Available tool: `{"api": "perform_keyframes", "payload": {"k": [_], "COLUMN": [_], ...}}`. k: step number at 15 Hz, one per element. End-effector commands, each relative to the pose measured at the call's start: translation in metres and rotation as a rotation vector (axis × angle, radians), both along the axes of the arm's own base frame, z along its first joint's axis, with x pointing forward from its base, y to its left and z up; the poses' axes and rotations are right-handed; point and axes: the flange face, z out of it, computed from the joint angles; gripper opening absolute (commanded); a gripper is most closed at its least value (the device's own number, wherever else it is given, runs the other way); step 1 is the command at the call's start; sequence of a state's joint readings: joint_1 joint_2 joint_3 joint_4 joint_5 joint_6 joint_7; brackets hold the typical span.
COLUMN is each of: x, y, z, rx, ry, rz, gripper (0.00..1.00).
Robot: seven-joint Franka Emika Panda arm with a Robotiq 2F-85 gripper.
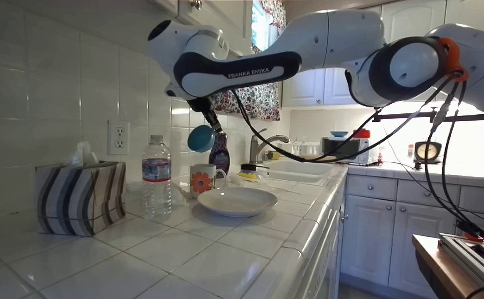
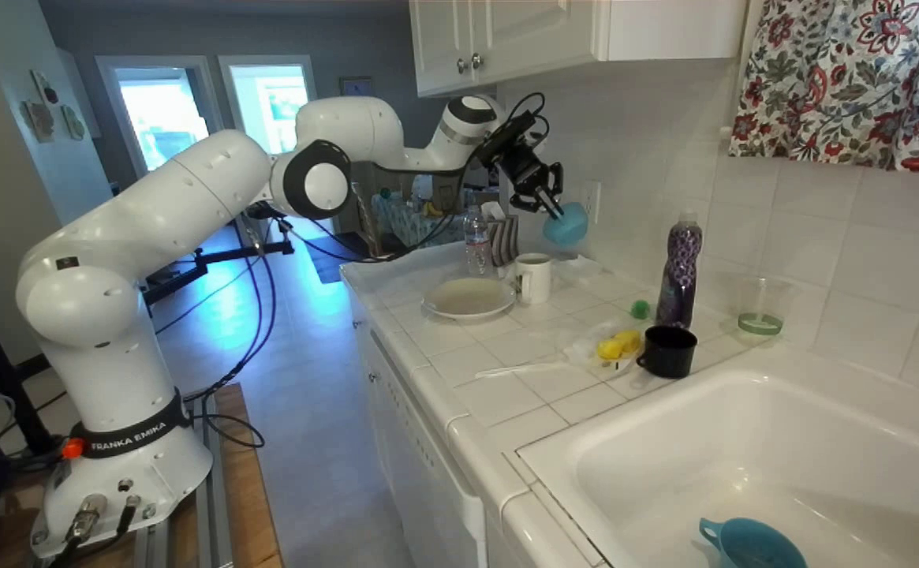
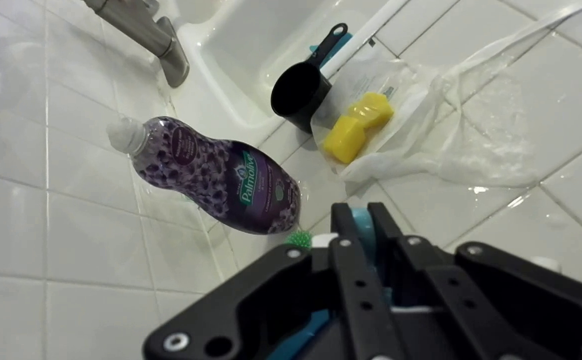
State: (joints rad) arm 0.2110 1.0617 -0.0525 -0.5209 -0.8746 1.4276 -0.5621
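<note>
My gripper (image 3: 361, 212) is shut on a thin light-blue part, seemingly the handle, of a blue cup (image 2: 566, 225). The cup hangs tilted in the air near the tiled wall, also in an exterior view (image 1: 201, 138). The fingers hide much of it in the wrist view. Below it, a white mug (image 1: 202, 180) with an orange flower stands upright beside a white plate (image 1: 237, 202) on the counter. A purple Palmolive bottle (image 3: 231, 180) stands upright against the wall. A green spiky ball (image 3: 299, 238) lies by its base.
A black cup (image 2: 668, 352) and yellow sponges (image 2: 619, 345) in a clear bag sit by the sink (image 2: 625, 426). Another blue cup (image 2: 759, 544) lies in the sink. A water bottle (image 1: 156, 187) and a striped tissue box (image 1: 79, 199) stand at the counter's far end from the sink.
</note>
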Motion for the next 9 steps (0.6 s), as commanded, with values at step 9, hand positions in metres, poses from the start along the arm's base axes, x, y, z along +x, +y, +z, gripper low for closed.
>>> {"api": "perform_keyframes", "payload": {"k": [9], "x": [0.010], "y": [-0.048], "z": [-0.004], "rx": [0.274], "ry": [-0.193], "rz": [-0.163], "gripper": [0.03]}}
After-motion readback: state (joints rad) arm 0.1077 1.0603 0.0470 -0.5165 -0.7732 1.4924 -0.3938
